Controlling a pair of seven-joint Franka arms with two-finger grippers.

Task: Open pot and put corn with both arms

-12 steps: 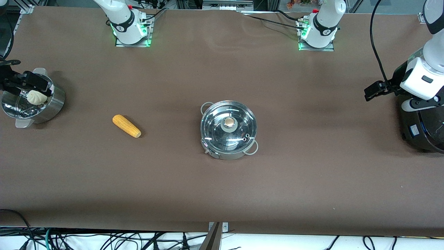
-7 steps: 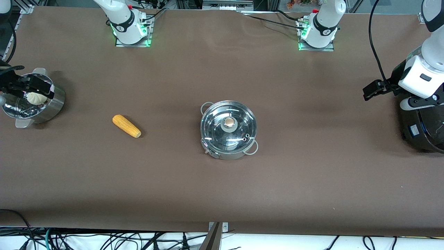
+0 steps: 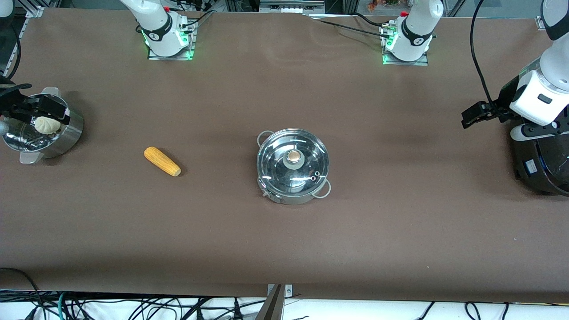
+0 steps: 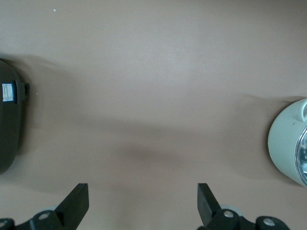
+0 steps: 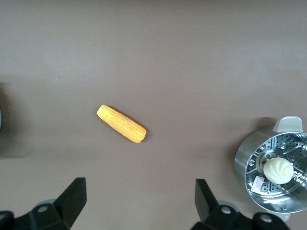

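Observation:
The pot [image 3: 293,171] stands mid-table with its glass lid and tan knob [image 3: 294,156] on. The corn [image 3: 162,161] lies on the table between the pot and the right arm's end; it also shows in the right wrist view [image 5: 122,124]. My right gripper [image 3: 49,111] is open and empty in the air over the steamer; in its wrist view [image 5: 140,201] the corn is apart from the fingers. My left gripper [image 3: 474,114] is open and empty over bare table beside the black cooker; in its wrist view [image 4: 142,206] the pot's rim [image 4: 288,143] shows at the edge.
A steel steamer [image 3: 66,133] with a white bun [image 3: 47,124] stands at the right arm's end, also in the right wrist view [image 5: 254,163]. A big black cooker [image 3: 540,164] stands at the left arm's end, also in the left wrist view [image 4: 8,124].
My left gripper has shifted slightly from the cooker toward the pot. My right gripper has shifted a little over the steamer. The pot and corn have not moved.

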